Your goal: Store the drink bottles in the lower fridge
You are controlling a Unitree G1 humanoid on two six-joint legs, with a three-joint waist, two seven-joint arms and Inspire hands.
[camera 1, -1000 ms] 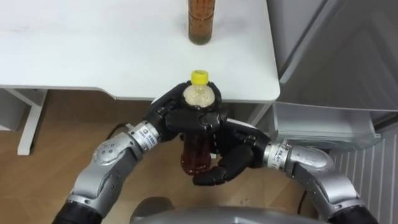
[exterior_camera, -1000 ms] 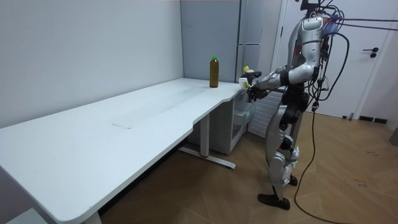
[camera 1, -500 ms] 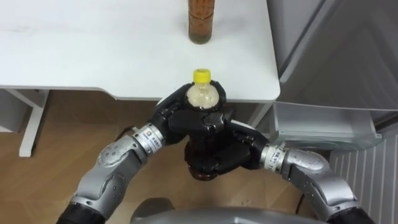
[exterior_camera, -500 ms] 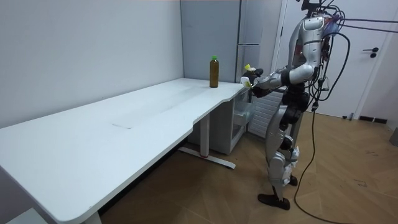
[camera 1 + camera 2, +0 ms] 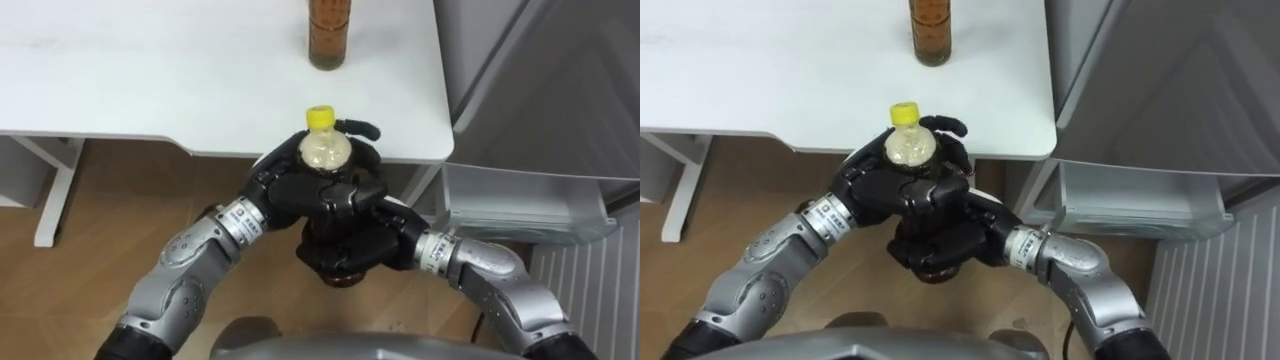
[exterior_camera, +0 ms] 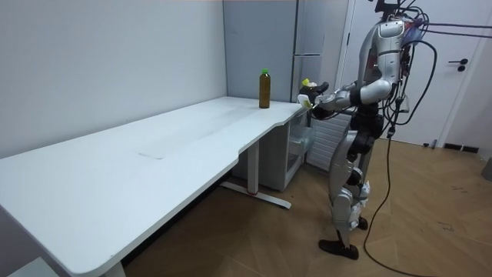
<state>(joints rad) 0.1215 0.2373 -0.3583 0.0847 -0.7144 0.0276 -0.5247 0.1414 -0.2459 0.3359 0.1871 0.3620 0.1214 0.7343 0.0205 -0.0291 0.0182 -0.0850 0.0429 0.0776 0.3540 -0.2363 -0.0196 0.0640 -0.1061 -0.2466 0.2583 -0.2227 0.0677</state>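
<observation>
- Fingers, left hand (image 5: 283,188): clasped round the upper body of the yellow-capped bottle (image 5: 324,152), just under its pale shoulder. The arm comes in from the lower left.
- Fingers, right hand (image 5: 352,250): wrapped round the lower part of the same bottle, cupping it from beneath. The arm comes in from the lower right.
- Yellow-capped bottle: dark brown drink. It is held upright between both hands, in the air before the near edge of the table (image 5: 150,80), close to its right corner and above the wooden floor (image 5: 100,220). Whether it touches the table edge cannot be told.
- Second bottle (image 5: 330,35): amber-brown drink, green cap as seen in the room view. It stands upright on the table, farther in than the held bottle and apart from it, with neither hand on it.
- Table: white, long, on a white leg frame.
- Fridge (image 5: 540,80): grey, tall, just beside the table's right end. Its lower part stands open, with a pale shelf (image 5: 520,200) showing.
- Robot: stands upright at the table's corner next to the fridge, forearms raised in front of its chest.
</observation>
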